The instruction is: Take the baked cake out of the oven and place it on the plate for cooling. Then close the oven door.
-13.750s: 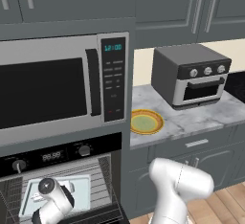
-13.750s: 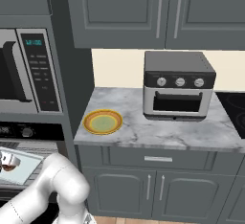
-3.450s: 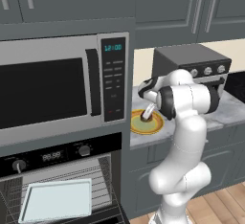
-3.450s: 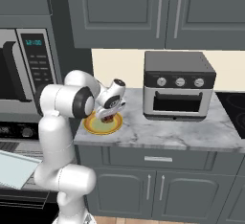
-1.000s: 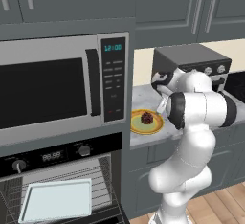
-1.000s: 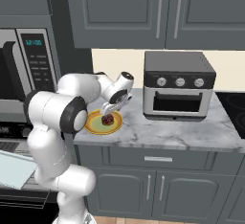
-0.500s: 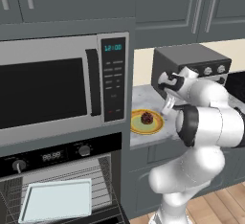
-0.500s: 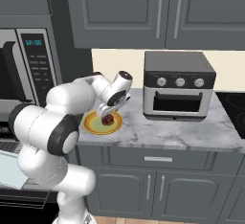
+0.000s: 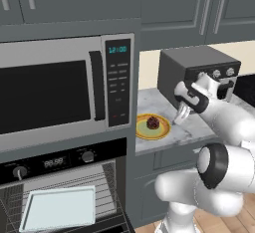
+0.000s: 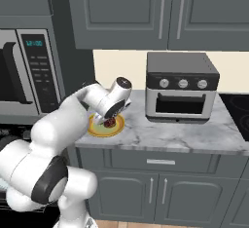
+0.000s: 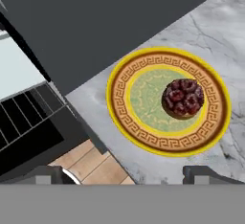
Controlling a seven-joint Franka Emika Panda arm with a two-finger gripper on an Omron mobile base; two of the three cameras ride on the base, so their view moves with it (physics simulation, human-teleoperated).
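Rendered, evenly and softly lit throughout, no glare or motion blur, sharp but slightly pixelated edges, faint soft shadow under the plate [image 11: 168, 102] on the marble worktop [image 10: 194, 134], darker shade inside the oven [image 9: 64, 197], no edge distortion visible.

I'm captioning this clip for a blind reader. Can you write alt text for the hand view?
A small dark reddish-brown cake sits on a round plate with a patterned orange-yellow rim and pale green centre, on a grey marble counter. At left, an oven rack shows lower down.
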